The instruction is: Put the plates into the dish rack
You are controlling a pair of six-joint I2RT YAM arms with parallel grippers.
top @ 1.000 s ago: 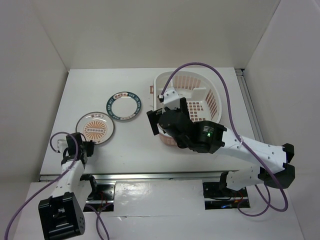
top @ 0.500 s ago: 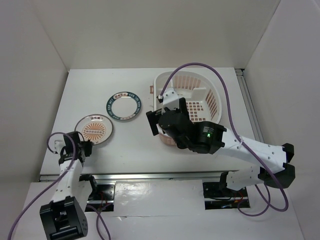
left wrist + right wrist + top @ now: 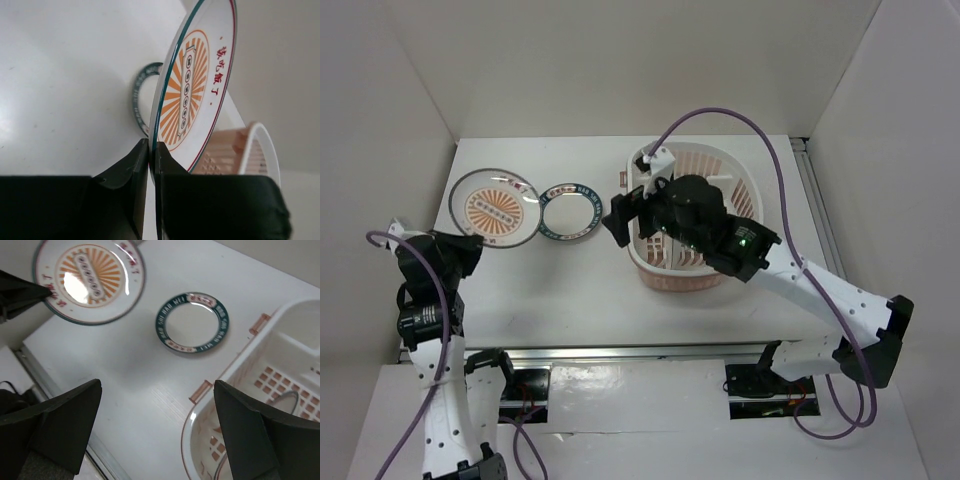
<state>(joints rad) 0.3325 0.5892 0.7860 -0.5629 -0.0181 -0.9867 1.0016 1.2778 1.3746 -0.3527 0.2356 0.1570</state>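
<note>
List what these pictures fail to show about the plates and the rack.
- Top view: the inside of the dish rack is mostly covered by the right arm, so no plate can be confirmed there.
- Right wrist view: a grey curved edge in the rack is cut off by a finger of the right gripper; unidentifiable.
- Left wrist view: the blue-rimmed plate is mostly hidden behind the orange-striped plate pinched in the left gripper.
</note>
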